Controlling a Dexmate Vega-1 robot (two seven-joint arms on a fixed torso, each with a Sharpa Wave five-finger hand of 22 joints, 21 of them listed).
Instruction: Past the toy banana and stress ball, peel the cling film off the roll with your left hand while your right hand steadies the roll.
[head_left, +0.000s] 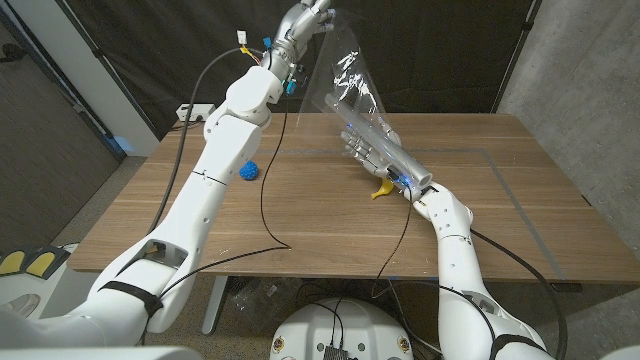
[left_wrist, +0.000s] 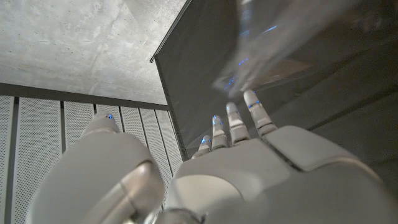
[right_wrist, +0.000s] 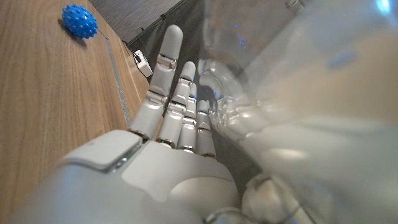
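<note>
High over the table, left hand (head_left: 303, 22) is open by the cling film (head_left: 348, 85) stretched upward; right hand (head_left: 372, 152) grips the roll (head_left: 400, 165) below.

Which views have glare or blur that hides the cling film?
Head view: sharp; glare streaks on the cling film near the left robot hand. Left wrist view: film a blurred sheen. Right wrist view: roll close, out of focus beside the right robot hand; stress ball clear.

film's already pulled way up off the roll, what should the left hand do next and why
Probably close the left hand on the film and draw it up and away a little, keeping the sheet taut. That hand is open by the cling film high above the table, and a clear sheet stretches down to the roll, which the right hand holds on the wooden table. The film looks wrinkled, so a gentle, even pull seems safest.
</note>
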